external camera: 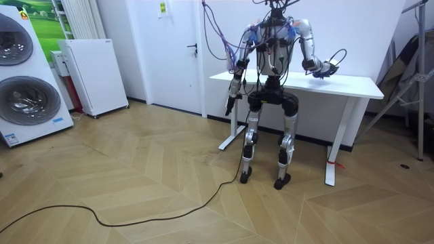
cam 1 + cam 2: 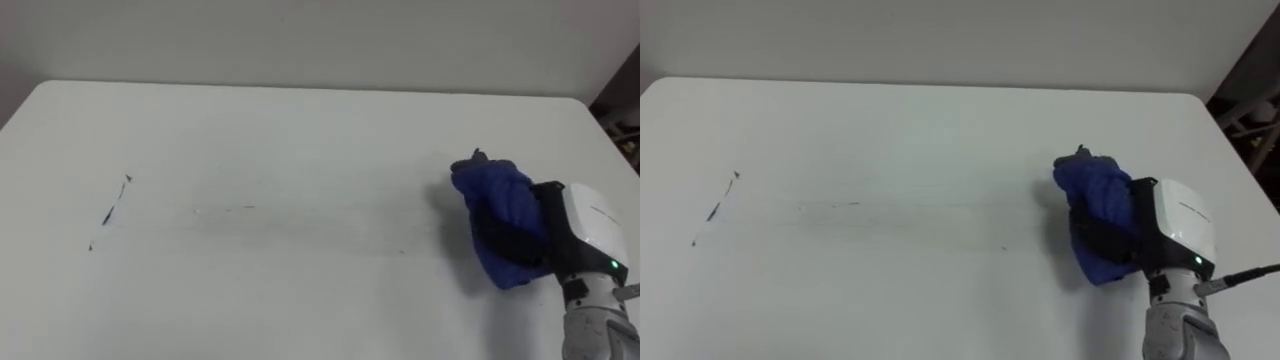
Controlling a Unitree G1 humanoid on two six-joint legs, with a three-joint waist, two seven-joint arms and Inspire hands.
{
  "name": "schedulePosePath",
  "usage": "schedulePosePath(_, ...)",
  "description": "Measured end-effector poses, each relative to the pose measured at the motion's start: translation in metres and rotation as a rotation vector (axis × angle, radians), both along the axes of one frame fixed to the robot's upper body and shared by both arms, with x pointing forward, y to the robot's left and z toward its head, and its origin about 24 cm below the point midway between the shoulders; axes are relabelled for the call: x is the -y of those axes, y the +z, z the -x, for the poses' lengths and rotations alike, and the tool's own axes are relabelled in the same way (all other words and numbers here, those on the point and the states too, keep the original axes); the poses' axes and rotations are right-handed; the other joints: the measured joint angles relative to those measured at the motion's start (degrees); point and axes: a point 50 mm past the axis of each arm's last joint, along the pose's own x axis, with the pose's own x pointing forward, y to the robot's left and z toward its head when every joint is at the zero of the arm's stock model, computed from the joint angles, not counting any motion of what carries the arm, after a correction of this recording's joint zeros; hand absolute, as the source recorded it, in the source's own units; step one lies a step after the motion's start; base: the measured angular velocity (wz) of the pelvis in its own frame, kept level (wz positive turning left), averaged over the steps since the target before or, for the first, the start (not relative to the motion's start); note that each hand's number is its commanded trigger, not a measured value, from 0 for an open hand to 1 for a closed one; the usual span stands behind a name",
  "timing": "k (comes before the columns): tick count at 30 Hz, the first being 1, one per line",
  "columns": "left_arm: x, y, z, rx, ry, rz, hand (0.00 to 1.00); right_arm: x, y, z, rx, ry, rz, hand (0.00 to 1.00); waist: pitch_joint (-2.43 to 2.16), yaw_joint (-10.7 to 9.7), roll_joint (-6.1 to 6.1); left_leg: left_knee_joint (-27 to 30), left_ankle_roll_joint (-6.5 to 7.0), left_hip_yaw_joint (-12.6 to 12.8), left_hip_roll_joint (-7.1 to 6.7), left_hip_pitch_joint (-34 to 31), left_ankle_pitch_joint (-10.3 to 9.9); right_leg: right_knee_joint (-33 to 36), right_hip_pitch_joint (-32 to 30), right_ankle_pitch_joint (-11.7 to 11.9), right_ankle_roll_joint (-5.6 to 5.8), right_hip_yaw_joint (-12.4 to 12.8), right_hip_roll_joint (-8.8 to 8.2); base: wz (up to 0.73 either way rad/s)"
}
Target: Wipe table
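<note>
Mid-wipe, a crumpled blue cloth (image 2: 495,215) is clutched in the right hand's (image 2: 585,225) curled fingers at three o'clock; dark streaks (image 2: 112,208) at the white counter's (image 2: 300,130) nine o'clock still remain.

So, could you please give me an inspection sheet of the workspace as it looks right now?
Surface: white table, with dark marks near its left end and a faint streak across the middle.
Job's things: blue cloth, bunched on the table's right part.
Clutter: nothing seen.
Hands: right hand curled round the blue cloth on the tabletop; left hand hangs by the robot's side.
Cables: nothing seen beyond the robot's own.
Surroundings: wooden floor; washing machines and a white cabinet at the room view's left; a door behind.
</note>
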Motion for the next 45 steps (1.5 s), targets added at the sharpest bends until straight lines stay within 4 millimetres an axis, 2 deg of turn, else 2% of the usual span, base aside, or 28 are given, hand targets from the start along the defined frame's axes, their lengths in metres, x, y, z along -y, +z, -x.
schedulePosePath(9, -0.001, 0.001, -0.001, 0.006, -0.002, -0.003, 0.00, 0.000, 0.001, 0.001, 0.018, 0.008, 0.024, 0.00, 0.03, 0.14, -0.44, -0.24, 0.00, 0.08, 0.04, -0.15, 0.00, -0.08, -0.30, 0.00, 0.00, 0.03, 0.07, -0.01)
schedulePosePath(14, -0.002, 0.001, -0.001, 0.017, -0.003, -0.009, 0.00, 0.002, 0.002, 0.002, 0.036, -0.003, 0.036, 0.00, 0.06, 0.31, -0.61, -0.25, 0.00, 1.25, 0.10, 0.16, -0.01, -0.04, -0.58, 0.03, -0.03, 1.07, 0.32, -0.11)
schedulePosePath(19, -0.004, 0.003, -0.004, 0.042, -0.013, -0.021, 0.00, 0.008, 0.003, 0.004, 0.054, -0.028, 0.044, 0.00, 0.30, -0.29, -1.04, -0.27, 0.01, 1.48, 0.17, 0.28, -0.05, -0.04, -0.56, 0.07, -0.08, 1.25, 0.41, -0.02)
schedulePosePath(23, -0.004, 0.003, -0.004, 0.043, -0.015, -0.023, 0.00, 0.011, -0.003, 0.008, 0.042, -0.043, 0.045, 0.00, 0.29, -0.75, -1.27, -0.26, 0.00, 1.54, 0.18, 0.29, -0.05, -0.01, -0.56, 0.07, -0.08, 1.29, 0.43, 0.00)
schedulePosePath(29, -0.005, 0.004, 0.003, 0.029, -0.008, -0.026, 0.00, 0.030, -0.003, 0.019, 0.065, -0.136, 0.025, 0.00, 0.22, -1.23, -1.25, -0.75, 0.02, 2.38, 0.17, 0.27, -0.09, 1.07, -1.71, 0.06, -0.08, 1.13, 0.36, -0.07)
schedulePosePath(32, -0.009, 0.005, 0.009, 0.022, 0.022, -0.031, 0.00, 0.049, -0.021, 0.034, 0.005, -0.251, -0.011, 0.00, 0.11, -1.35, -1.78, -0.47, 0.03, 2.61, 0.15, 0.33, -0.10, 1.00, -1.63, 0.06, -0.08, 1.28, 0.34, -0.04)
schedulePosePath(34, -0.013, 0.007, 0.012, 0.022, 0.052, -0.042, 0.00, 0.067, -0.038, 0.053, -0.066, -0.369, -0.029, 0.00, 0.09, -1.40, -2.16, -0.57, 0.07, 2.62, 0.15, 0.45, -0.15, 0.99, -1.57, 0.06, -0.08, 1.24, 0.33, 0.00)
schedulePosePath(37, -0.017, 0.008, 0.018, 0.023, 0.093, -0.053, 0.00, 0.084, -0.052, 0.076, -0.117, -0.516, -0.099, 0.00, 0.02, -1.97, -2.35, -0.55, 0.07, 2.70, 0.16, 0.43, -0.16, 0.99, -1.59, 0.06, -0.09, 1.28, 0.33, 0.00)
schedulePosePath(39, -0.019, 0.010, 0.024, 0.014, 0.109, -0.060, 0.00, 0.095, -0.053, 0.085, -0.115, -0.592, -0.138, 0.00, 0.15, -2.87, -2.63, -0.49, 0.11, 2.70, 0.14, 0.41, -0.27, 1.03, -1.61, 0.07, -0.09, 1.30, 0.30, 0.00)
schedulePosePath(42, -0.023, 0.012, 0.031, 0.002, 0.139, -0.072, 0.00, 0.115, -0.053, 0.104, -0.111, -0.721, -0.142, 0.00, -0.15, -4.29, -2.32, -0.14, 0.19, 2.70, 0.12, 0.36, -0.44, 1.02, -1.53, 0.04, -0.08, 1.29, 0.25, 0.00)
schedulePosePath(45, -0.025, 0.013, 0.033, -0.001, 0.164, -0.079, 0.00, 0.124, -0.061, 0.126, -0.119, -0.857, -0.193, 0.00, -0.15, -4.96, -2.68, -0.03, 0.19, 2.70, 0.12, 0.25, -0.44, 1.01, -1.62, 0.04, -0.09, 1.36, 0.25, 0.00)
